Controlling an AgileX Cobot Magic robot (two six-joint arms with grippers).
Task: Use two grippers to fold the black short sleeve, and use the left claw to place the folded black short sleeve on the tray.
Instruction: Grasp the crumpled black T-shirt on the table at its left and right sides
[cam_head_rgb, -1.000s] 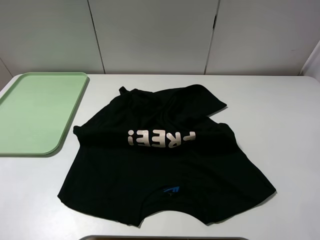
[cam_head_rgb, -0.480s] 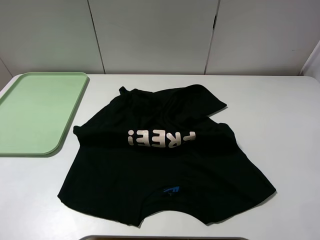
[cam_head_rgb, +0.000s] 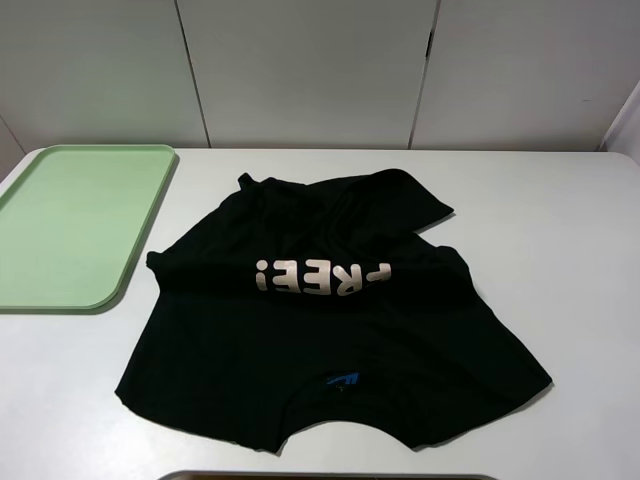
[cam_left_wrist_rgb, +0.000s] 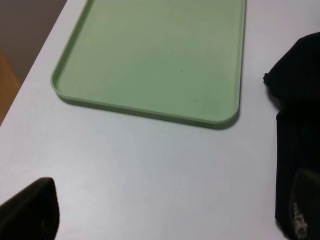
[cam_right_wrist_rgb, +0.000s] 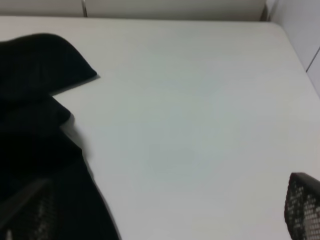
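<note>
Lying rumpled, the shirt (cam_head_rgb: 330, 330) looked limp and light, best pinched at sleeve corners; left claw (cam_left_wrist_rgb: 167, 215) and right claw (cam_right_wrist_rgb: 165, 217) gaped empty.

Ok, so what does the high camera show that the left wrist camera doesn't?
Only the high view shows the whole black short sleeve, with its FREE! lettering and blue neck label. Only the left wrist view shows the left claw, open with nothing between its fingers. Both show the green tray, the white table, and the edge of the black short sleeve nearest the tray.
</note>
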